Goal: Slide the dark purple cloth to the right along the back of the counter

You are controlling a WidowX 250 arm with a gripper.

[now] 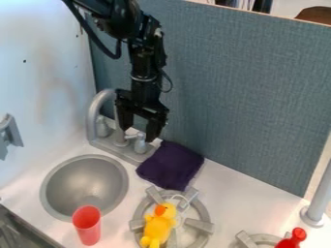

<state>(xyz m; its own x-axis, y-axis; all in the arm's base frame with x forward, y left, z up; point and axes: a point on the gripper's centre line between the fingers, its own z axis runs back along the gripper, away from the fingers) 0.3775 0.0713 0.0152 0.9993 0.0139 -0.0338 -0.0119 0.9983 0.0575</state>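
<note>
While black gripper (140,128) hangs by faucet (94,109), far left, jaws wide, purple cloth (171,165) lies just right, yellow duck (159,225) sits on burner (199,225), red cup (87,225) near left, beside sink (84,181).

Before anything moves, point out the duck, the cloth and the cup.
Duck (157,227): camera view, on its body.
Cloth (171,165): camera view, on its middle.
Cup (88,230): camera view, on its side.

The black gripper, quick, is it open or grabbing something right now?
Gripper: open, with nothing held between its fingers, up by the gray faucet.
</note>
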